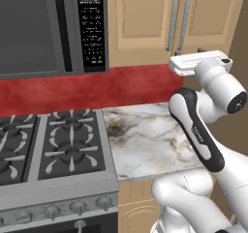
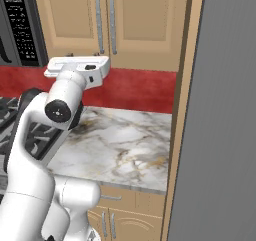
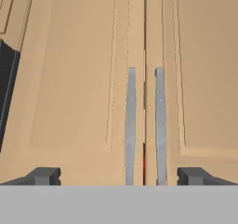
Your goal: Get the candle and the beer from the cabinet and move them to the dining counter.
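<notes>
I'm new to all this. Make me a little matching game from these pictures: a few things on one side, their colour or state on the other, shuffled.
Things:
1. cabinet doors
2. hand
3. backsplash
4. countertop

Descriptions:
A. red
B. white marble with brown veins
C. shut, silver bar handles side by side
D. open, holding nothing

Pairs: 1-C, 2-D, 3-A, 4-B
</notes>
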Tool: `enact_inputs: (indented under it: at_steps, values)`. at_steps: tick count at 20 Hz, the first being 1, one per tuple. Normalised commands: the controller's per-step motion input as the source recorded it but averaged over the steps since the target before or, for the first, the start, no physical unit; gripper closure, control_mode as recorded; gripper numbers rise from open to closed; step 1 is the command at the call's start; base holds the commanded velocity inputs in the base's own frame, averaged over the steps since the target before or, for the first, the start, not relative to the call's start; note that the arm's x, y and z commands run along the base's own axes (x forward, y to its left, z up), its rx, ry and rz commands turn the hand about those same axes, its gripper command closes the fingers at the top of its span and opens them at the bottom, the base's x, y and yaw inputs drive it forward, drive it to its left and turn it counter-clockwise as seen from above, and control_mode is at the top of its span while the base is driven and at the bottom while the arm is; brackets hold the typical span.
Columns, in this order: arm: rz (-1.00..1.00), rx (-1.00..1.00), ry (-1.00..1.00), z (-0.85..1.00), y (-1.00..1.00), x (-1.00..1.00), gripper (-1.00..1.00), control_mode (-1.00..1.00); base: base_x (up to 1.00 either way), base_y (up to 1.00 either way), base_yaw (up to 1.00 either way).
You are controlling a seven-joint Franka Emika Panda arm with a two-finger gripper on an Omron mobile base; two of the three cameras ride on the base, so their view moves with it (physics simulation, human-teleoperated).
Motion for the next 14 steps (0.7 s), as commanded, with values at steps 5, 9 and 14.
enact_inputs:
  at_steps: [5, 9, 14]
  values:
    - [0.01, 0.02, -0.01, 0.09, -0.02, 0.0, -1.0, -1.0, 0.0, 0.0, 0.0]
    - [0.0, 0.0, 0.02, 0.0, 0.0, 0.23, -1.0, -1.0, 0.0, 0.0, 0.0]
    - [0.01, 0.0, 0.0, 0.02, -0.01, 0.31, -1.0, -1.0, 0.0, 0.0, 0.0]
